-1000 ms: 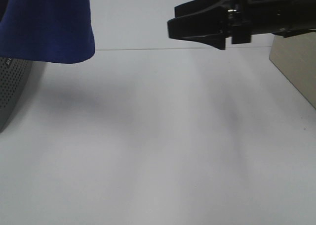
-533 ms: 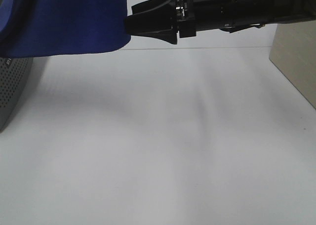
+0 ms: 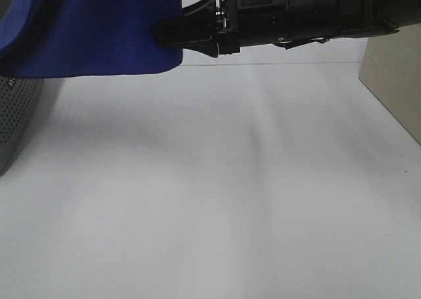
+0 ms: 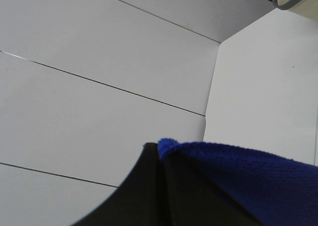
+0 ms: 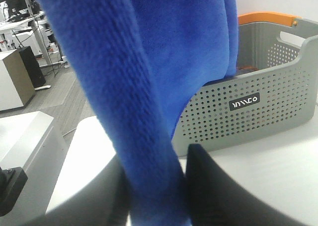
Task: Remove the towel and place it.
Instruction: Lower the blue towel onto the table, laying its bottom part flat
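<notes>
Exterior high: the right gripper point(image 3: 160, 35) has moved onto the towel point(image 3: 99, 29). Its jaws and those of the left gripper point(image 4: 160, 154) are clamped on it.

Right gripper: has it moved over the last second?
Yes. The right gripper has travelled left, away from the beige box, reaching the towel edge.

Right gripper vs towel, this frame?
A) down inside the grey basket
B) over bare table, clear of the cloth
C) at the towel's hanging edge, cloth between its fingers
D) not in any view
C: the exterior high view puts the right gripper at the hanging edge of the towel, and the right wrist view shows blue cloth running between its fingers.
</notes>
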`<state>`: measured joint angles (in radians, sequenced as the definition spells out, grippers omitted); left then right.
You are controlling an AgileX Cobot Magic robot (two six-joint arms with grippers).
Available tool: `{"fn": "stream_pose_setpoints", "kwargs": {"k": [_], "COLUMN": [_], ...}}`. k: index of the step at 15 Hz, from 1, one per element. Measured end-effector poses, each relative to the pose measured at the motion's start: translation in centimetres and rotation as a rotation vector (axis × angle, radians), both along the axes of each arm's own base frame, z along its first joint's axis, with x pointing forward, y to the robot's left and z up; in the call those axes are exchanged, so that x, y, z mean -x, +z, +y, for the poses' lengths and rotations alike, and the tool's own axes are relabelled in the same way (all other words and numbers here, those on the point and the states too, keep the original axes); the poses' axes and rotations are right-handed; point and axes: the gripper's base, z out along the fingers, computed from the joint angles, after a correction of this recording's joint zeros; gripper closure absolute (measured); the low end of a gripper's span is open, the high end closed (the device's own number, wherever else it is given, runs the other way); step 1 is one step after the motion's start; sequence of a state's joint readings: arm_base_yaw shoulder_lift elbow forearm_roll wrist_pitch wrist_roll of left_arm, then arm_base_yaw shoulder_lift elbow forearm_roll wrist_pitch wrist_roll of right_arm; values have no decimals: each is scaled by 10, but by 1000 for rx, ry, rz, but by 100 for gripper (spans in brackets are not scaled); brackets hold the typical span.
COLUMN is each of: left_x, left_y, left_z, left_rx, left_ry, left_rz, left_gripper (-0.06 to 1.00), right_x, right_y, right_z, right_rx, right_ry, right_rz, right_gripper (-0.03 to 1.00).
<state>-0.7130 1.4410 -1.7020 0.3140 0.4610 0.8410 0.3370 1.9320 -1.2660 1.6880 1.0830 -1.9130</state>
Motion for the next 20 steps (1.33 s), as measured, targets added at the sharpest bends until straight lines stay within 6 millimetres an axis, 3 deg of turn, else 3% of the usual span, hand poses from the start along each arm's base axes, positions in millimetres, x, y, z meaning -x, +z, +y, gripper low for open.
{"fn": "stream_pose_setpoints", "kwargs": {"k": [3,6,11,13,17,20], "left_x": [-3,-5,-5,-7,-11,-22], "left_y": [-2,-4,-4,-8,-10,-6], "left_z": [-3,-4,-5,-7,-9,6], "left_rx": [31,38,42,56,53,120], "left_ry": [0,0,0,6,13,62], "left_rz": [17,24,28,57,56,38], "left_gripper": [94,94,94,94,94,94], "right_x": [1,2,1,0,2,1], "right_y": [0,0,-4,-5,31,90], "right_z": [2,3,2,0,-13,-38], "right_rx": [0,3,39,140,396,653], "right_ry": [3,7,-26,-51,-172,-410], "right_rz": [0,16,183,274,280,255], "right_gripper": [74,95,95,95,95,95]}}
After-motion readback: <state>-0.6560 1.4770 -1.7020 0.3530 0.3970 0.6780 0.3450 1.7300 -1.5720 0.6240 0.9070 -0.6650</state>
